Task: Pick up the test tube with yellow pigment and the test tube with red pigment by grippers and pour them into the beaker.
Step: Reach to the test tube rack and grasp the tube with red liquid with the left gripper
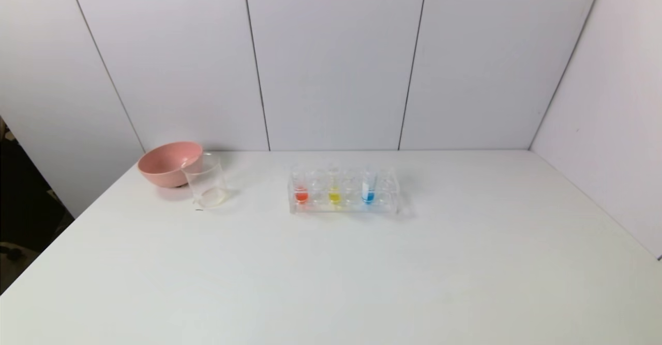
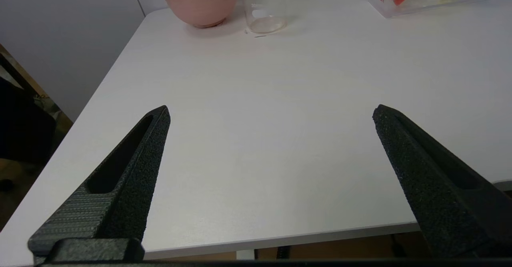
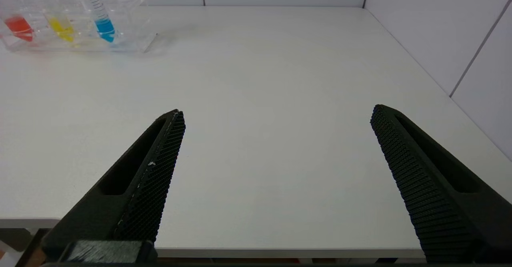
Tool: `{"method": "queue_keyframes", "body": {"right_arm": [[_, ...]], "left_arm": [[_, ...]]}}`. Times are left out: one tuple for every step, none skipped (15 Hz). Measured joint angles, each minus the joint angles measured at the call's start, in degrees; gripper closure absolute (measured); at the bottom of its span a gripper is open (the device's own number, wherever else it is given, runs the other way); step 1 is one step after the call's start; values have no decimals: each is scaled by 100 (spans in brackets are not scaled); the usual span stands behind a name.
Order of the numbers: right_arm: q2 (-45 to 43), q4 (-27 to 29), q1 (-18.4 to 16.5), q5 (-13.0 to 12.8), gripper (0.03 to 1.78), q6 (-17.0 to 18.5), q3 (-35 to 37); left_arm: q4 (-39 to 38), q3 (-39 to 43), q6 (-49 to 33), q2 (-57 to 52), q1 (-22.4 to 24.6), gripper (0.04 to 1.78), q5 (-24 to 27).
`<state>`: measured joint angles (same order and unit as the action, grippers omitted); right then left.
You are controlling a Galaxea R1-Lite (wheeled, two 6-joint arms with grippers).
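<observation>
The test tube with yellow pigment (image 1: pixel 334 195) stands upright in the clear rack (image 1: pixel 398 200) at mid-table, between the test tube with red pigment (image 1: pixel 301 194) on its left and a blue-bottomed tube (image 1: pixel 367 194) on its right. Well to the left, the beaker (image 1: pixel 206 181) stands just in front of the pink bowl (image 1: pixel 168 163). The head view shows neither arm; only the wrist views do. The left gripper (image 2: pixel 271 113) and right gripper (image 3: pixel 277 111) hover at the table's (image 1: pixel 331 283) near edge, fingers spread wide, holding nothing
</observation>
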<state>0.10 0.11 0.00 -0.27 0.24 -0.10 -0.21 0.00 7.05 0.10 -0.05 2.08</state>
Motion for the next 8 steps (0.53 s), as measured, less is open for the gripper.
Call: {"method": "queue_keyframes", "body": {"right_arm": [[0, 0, 0, 2, 11, 2, 0], [0, 2, 0, 0, 11, 2, 0], [0, 0, 0, 0, 11, 0, 0], [0, 0, 0, 0, 11, 2, 0], [0, 0, 0, 2, 11, 0, 0], [0, 0, 0, 0, 11, 0, 0], [0, 0, 0, 2, 11, 2, 0], [0, 2, 0, 0, 11, 2, 0]], "left_arm": [[11, 0, -7, 0, 0, 5, 2], [21, 0, -35, 0, 0, 5, -2], [30, 0, -115, 0, 0, 5, -11], [34, 0, -219, 0, 0, 5, -22], [32, 0, -325, 0, 0, 5, -30], [30, 0, -421, 0, 0, 5, -30], [21, 0, -512, 0, 0, 5, -30], [18, 0, -547, 0, -2, 5, -33]]}}
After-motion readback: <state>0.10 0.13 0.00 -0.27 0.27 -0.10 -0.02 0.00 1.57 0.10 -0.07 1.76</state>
